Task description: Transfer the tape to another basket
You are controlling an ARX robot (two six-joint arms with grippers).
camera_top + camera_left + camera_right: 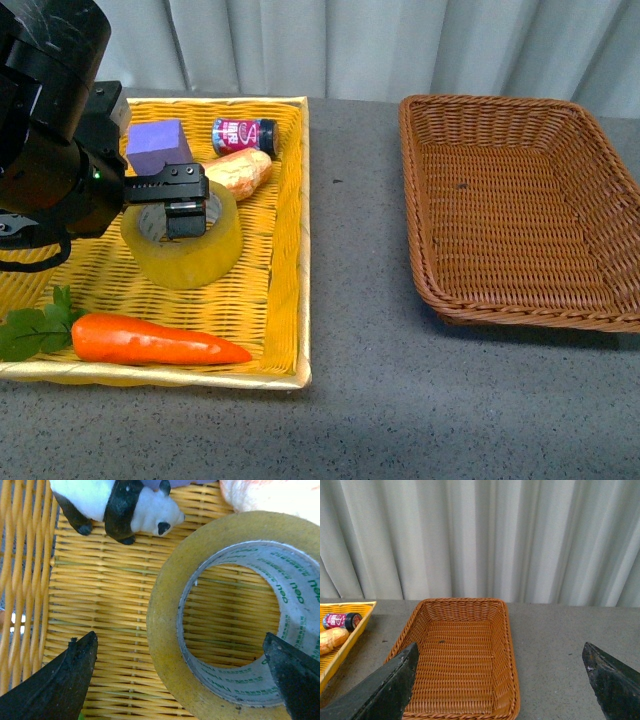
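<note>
**Item 1, tape**: we list one wide yellowish roll with a white printed core. It lies flat with its hole facing up on the floor of the yellow basket, about the middle of it.

**Item 2, left gripper**: we record it directly over the tape. Its fingers are apart and straddle one wall of the roll, one tip outside the roll and the other down in the core. In the left wrist view we see a gap between each tip and the wall, so nothing is clamped.

**Item 3, right gripper**: we record its fingers spread wide and empty. In its own wrist view the brown basket shows between them.

**Item 4, brown basket**: we note dark woven wicker with sloped sides. It stands on the grey table to the right of the yellow basket, and a strip of table separates the two.

**Item 5, other contents of the yellow basket:**
- We count a carrot with green leaves along the near edge.
- A purple block sits at the far side.
- A small jar with a pink label lies on its side by the far rim.
- A bread roll is just beside the tape's far edge.
- A panda figure lies near the tape and shows only in the left wrist view.

**Item 6, background:** we note a pale pleated curtain behind the table.
</note>
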